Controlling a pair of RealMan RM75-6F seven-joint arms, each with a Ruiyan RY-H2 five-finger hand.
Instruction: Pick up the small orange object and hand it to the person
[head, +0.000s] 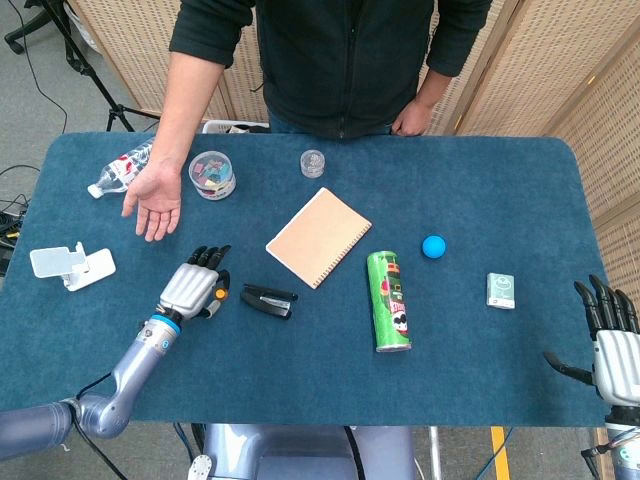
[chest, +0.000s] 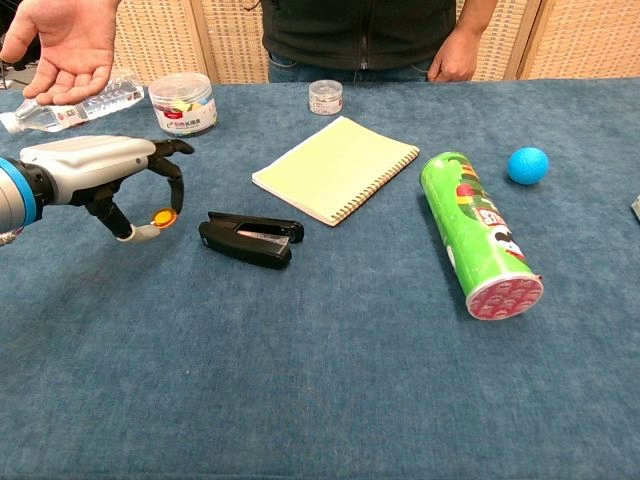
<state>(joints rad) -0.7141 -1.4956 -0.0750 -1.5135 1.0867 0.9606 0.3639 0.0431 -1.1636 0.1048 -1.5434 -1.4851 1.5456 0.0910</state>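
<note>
The left robot hand (chest: 105, 175) pinches the small orange object (chest: 162, 216) between thumb and a fingertip, lifted just clear of the blue counter (chest: 320, 380); the other fingers arch above it. In the head view that hand (head: 192, 288) sits at about 8 o'clock on the counter, with the orange object (head: 219, 295) showing at its edge. The person's open palm (head: 153, 203) waits at 11 o'clock from the hand, turned upward, near but apart from it.

Just beside the orange object, at 3 o'clock from it, lies a black stapler (chest: 248, 238). Further toward 2 o'clock rests a spiral notebook (chest: 335, 168), and beyond that a green chip can (chest: 478, 233) lying on its side. A blue ball (chest: 527, 165) sits at 1 o'clock from the can.

Near the person's palm stand a clear tub of coloured bits (chest: 182, 103) and a plastic bottle (head: 122, 167) lying flat. A white phone stand (head: 70, 265) lies at the counter's 9 o'clock edge.

The right robot hand (head: 612, 345) hangs at the 4 o'clock corner, fingers spread wide and holding nothing.
</note>
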